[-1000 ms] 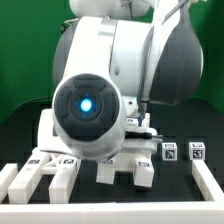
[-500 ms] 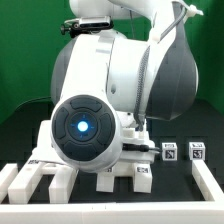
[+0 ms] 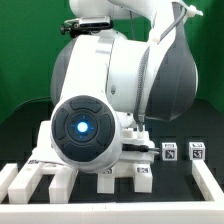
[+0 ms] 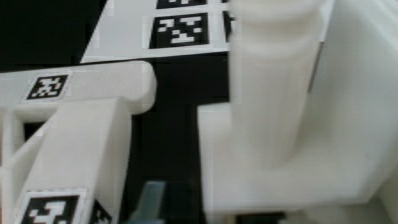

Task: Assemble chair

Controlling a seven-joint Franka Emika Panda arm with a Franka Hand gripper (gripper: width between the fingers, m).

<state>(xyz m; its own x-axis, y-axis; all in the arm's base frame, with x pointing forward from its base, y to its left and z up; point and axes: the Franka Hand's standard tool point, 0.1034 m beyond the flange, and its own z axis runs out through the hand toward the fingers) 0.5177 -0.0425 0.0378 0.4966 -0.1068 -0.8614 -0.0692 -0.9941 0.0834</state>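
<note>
In the wrist view a chunky white chair piece (image 4: 276, 110) stands upright close by. Beside it lies a white frame piece (image 4: 80, 100) with square tags, and a tagged white slab (image 4: 178, 25) lies beyond. My gripper (image 4: 217, 208) hangs just above them. Only one pale fingertip (image 4: 160, 200) shows, over the dark gap between the two pieces and touching neither. The other finger is hidden by the upright piece. In the exterior view my arm's body hides the gripper. White chair blocks (image 3: 40, 178) lie at the exterior view's left and more parts (image 3: 140, 175) under the arm.
Two small tagged white blocks (image 3: 170, 152) (image 3: 197, 152) stand at the exterior view's right on the black table. A low white rail (image 3: 207, 185) runs along the front right. My large white arm body (image 3: 120, 90) blocks most of the exterior view.
A second ago my arm shifted: its round blue-lit joint moved lower and toward the exterior view's left. It has held still for the last half second. The tagged white part under the arm has moved lower in the exterior view.
</note>
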